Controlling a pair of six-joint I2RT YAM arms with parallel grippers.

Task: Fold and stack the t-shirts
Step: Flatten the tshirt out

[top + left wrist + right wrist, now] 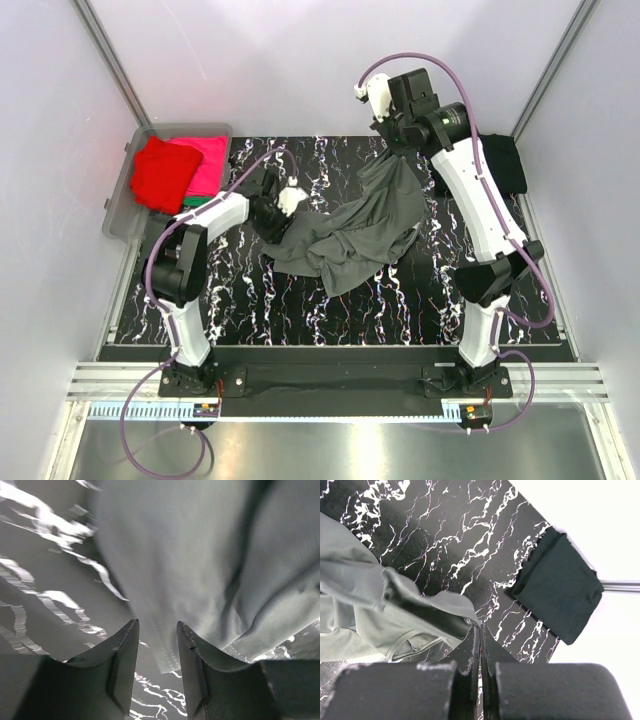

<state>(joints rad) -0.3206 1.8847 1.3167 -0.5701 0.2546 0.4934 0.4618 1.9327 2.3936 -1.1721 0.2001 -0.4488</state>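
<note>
Dark grey cloth t-shirt point(350, 235) unfolded: right gripper point(480, 630) clamps its far edge, left gripper point(157, 625) half-open at hem; black cloth t-shirt point(560, 585) already folded.

Matt cloth t-shirt point(365, 230), glossy marbled table point(300, 320)

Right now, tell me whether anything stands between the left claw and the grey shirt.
Nothing visible does. The open left claw points straight at the hem of the grey shirt, low over the table. The right claw is shut on the same shirt.
</note>
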